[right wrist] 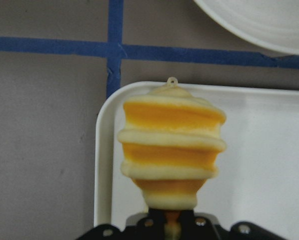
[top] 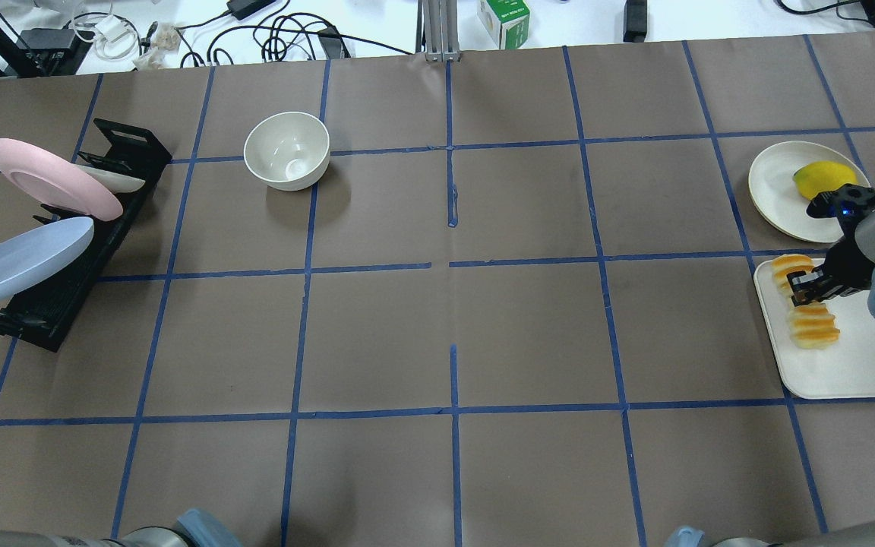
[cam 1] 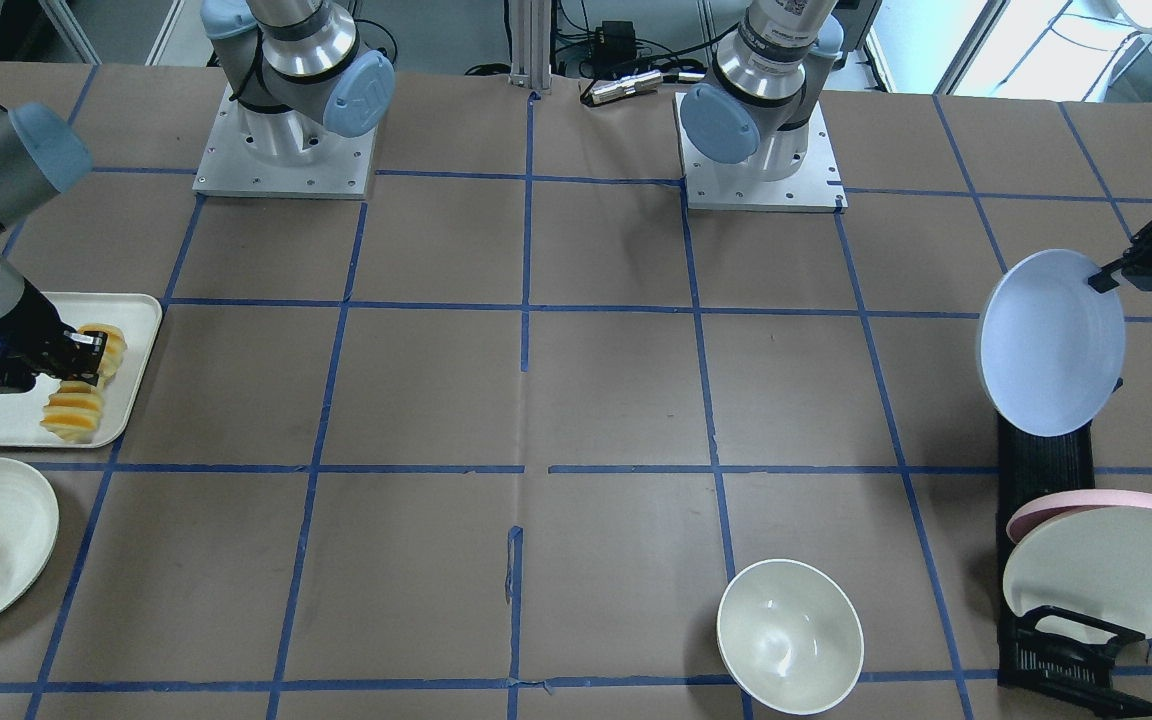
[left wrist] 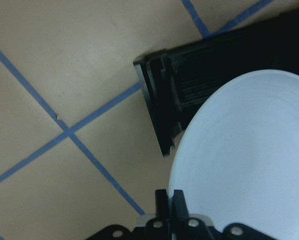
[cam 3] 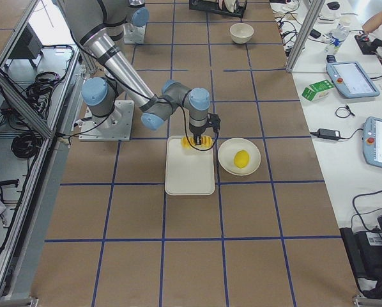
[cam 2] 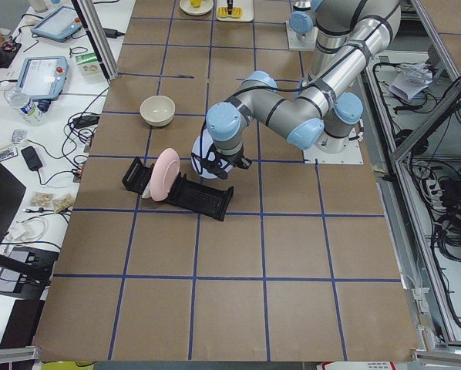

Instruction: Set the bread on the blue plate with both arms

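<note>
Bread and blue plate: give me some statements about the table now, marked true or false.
The right gripper is closing on the bread. True.
The blue plate lies flat. False: it stands tilted at the black rack, its rim pinched by the left gripper.
The yellow fruit sits in the bowl. False: it lies on a cream plate; the bowl is empty.
The bread is over the white tray. True.

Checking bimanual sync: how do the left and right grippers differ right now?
Left gripper pinches the blue plate by its rim, at the rack; right gripper is closing on the bread at the tray. Left holds its thing at the edge; right is still closing on the bread, at one end. They sit at opposite table ends. Shared: both are at a task thing.
</note>
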